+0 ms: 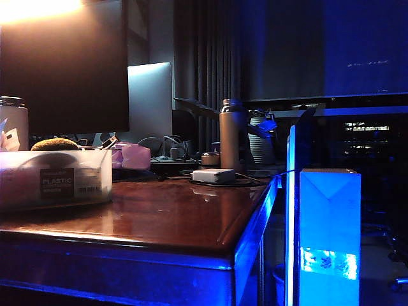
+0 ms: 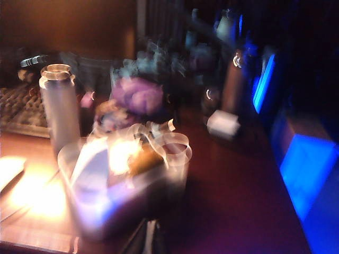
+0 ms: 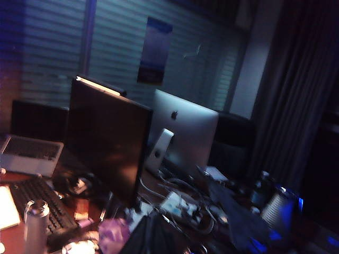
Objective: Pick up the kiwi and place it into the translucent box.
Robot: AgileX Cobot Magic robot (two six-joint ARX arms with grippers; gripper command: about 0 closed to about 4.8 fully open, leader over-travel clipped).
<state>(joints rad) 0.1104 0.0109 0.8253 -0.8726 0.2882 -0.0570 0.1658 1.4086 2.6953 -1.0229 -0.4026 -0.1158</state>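
The translucent box (image 1: 57, 182), with its dark label, stands at the left of the wooden table. The kiwi (image 1: 55, 145) lies inside it, its brown top showing above the rim. Neither gripper shows in the exterior view. The left wrist view is badly blurred. It looks down from above and in front on the box (image 2: 106, 211), with a brownish kiwi (image 2: 142, 159) in it. My left gripper (image 2: 151, 241) is a narrow dark tip, well clear of the box, fingers together and empty. My right gripper (image 3: 159, 235) is a dark shut shape held high over the cluttered back of the desk.
A pink-purple box (image 1: 132, 156), a white adapter (image 1: 214, 175) and a tall steel bottle (image 1: 231, 134) stand behind the box. Another bottle (image 1: 13, 124) is at the far left. A glowing blue carton (image 1: 329, 236) stands beyond the table's right edge. Monitors and cables line the back.
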